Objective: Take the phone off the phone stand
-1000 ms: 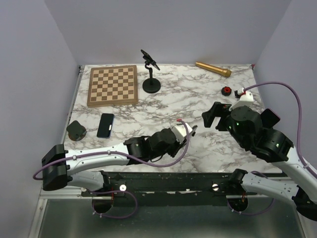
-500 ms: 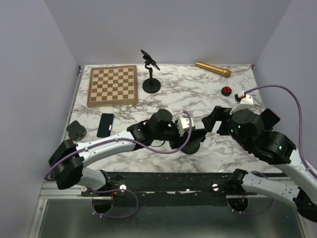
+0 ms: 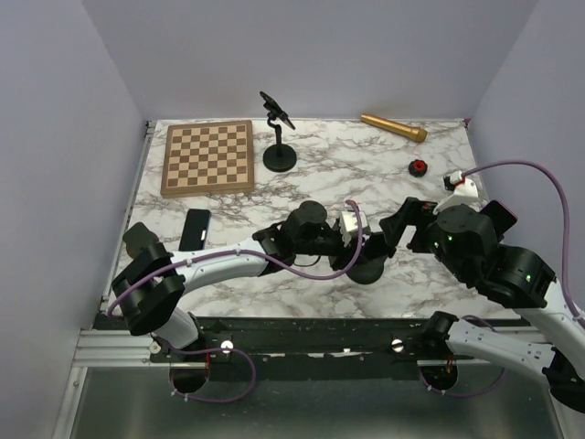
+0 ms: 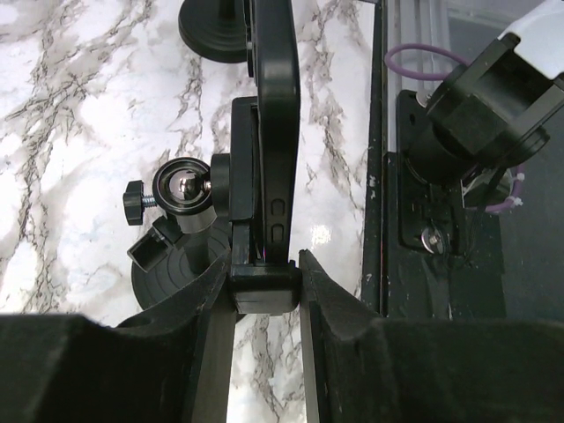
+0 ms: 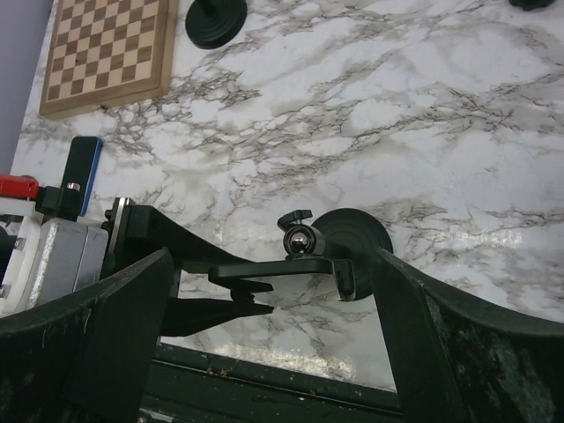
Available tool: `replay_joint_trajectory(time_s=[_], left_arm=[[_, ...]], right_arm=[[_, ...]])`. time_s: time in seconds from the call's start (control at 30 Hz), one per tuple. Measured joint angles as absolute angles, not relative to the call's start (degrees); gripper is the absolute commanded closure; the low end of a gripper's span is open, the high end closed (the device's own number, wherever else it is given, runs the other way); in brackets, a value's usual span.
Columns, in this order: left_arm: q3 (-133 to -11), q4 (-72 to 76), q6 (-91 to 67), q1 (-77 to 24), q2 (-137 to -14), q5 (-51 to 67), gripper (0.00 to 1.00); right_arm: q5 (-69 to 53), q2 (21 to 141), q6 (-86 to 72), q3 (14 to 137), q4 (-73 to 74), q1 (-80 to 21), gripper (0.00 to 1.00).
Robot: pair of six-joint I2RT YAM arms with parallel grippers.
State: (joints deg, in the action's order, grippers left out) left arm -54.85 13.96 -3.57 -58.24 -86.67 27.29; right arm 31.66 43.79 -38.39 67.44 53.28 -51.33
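Observation:
A black phone (image 4: 277, 132) stands edge-on in the clamp of a black phone stand (image 4: 181, 187) near the table's front edge. The stand's round base (image 3: 368, 271) is between my two grippers. My left gripper (image 4: 264, 269) is shut on the phone's near end, where the clamp's foot wraps it. It reaches in from the left (image 3: 352, 245). In the right wrist view the phone (image 5: 282, 267) lies level under the ball joint (image 5: 298, 238). My right gripper (image 5: 273, 257) is open wide and empty. It hovers just right of the stand (image 3: 402, 229) and touches nothing.
A second phone (image 3: 194, 230) with a blue edge lies flat at the left. A chessboard (image 3: 208, 156) and a second black stand (image 3: 279, 137) are at the back. A gold tube (image 3: 393, 127), a small red-and-black knob (image 3: 418, 166) and a dark lump (image 3: 142, 240) lie around.
My left arm has swung right, keeping its gripper shut on the phone in the stand. My right gripper has shifted slightly toward the table's front and stayed open.

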Motion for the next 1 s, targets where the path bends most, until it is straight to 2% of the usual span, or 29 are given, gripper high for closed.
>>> replay_joint_trajectory(time_s=[0.17, 0.33, 0.4, 0.57, 0.7, 0.8, 1.0], left_arm=[[-54.7, 17.7, -4.8, -58.2, -88.3, 27.2, 1.00], [-54.5, 20.1, -6.5, -58.2, -89.2, 27.2, 0.65], [-53.8, 21.0, -7.2, -58.2, -89.0, 27.2, 0.55], [-52.1, 21.8, -9.4, -58.2, -86.6, 26.8, 0.37], [-49.5, 23.2, -11.2, -58.2, -82.3, 26.7, 0.12], [-46.7, 23.9, -12.6, -58.2, -78.0, 26.7, 0.08], [-41.4, 23.0, -15.2, -58.2, -70.7, 24.8, 0.14]], right_arm=[[33.3, 44.0, -39.2, 67.7, 54.8, -51.3, 0.00], [34.6, 46.0, -39.7, 69.6, 58.6, -51.3, 0.00], [34.5, 46.5, -39.6, 69.8, 59.4, -51.3, 0.00], [30.8, 46.7, -38.3, 68.4, 59.4, -51.3, 0.00], [27.1, 46.7, -36.9, 66.6, 58.3, -51.3, 0.00], [26.0, 47.3, -36.4, 65.8, 57.7, -51.3, 0.00], [27.4, 49.1, -37.1, 64.3, 57.6, -51.3, 0.00]])
